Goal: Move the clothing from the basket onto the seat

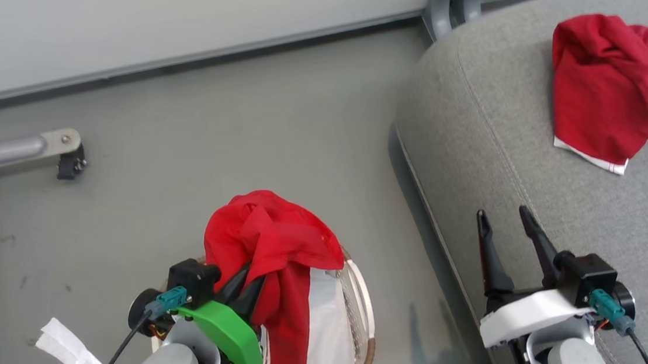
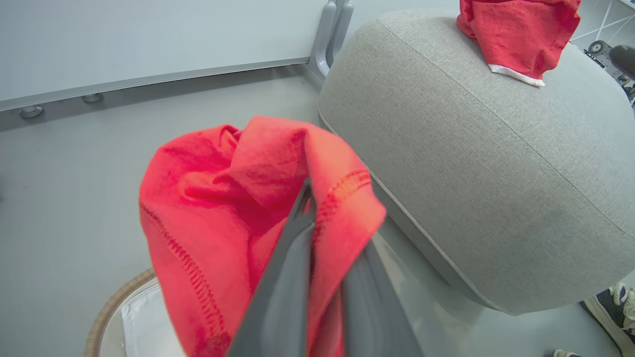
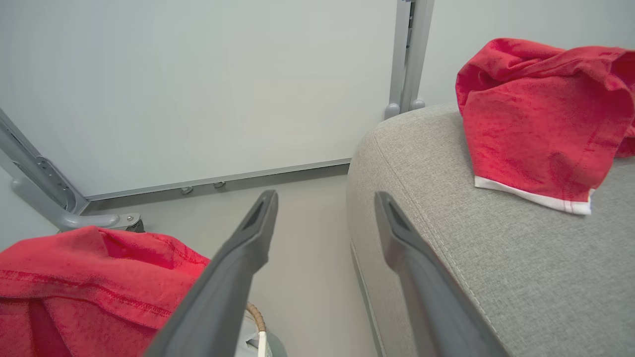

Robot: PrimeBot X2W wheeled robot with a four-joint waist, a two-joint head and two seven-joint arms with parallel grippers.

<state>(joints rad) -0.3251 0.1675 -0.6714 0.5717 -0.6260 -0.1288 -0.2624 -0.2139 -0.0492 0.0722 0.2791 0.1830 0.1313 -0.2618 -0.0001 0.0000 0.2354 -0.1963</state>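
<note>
My left gripper (image 1: 250,284) is shut on a red garment (image 1: 271,248), which hangs lifted over the basket (image 1: 367,326); the brown rim (image 2: 111,305) and white lining show below it. In the left wrist view the cloth (image 2: 223,208) drapes over the gripper (image 2: 310,208). The same garment (image 3: 84,277) appears low left in the right wrist view. A second red garment with white trim (image 1: 608,89) lies on the grey seat (image 1: 481,131), also seen on the seat top (image 2: 516,34) (image 3: 536,129). My right gripper (image 1: 506,221) is open and empty above the seat's front edge (image 3: 325,208).
A white wall panel (image 1: 139,13) with a metal base rail runs along the back. A grey metal foot with a black caster (image 1: 66,150) juts out at the left. A person's shoe (image 2: 612,310) is by the seat. Grey floor (image 1: 246,128) separates basket and seat.
</note>
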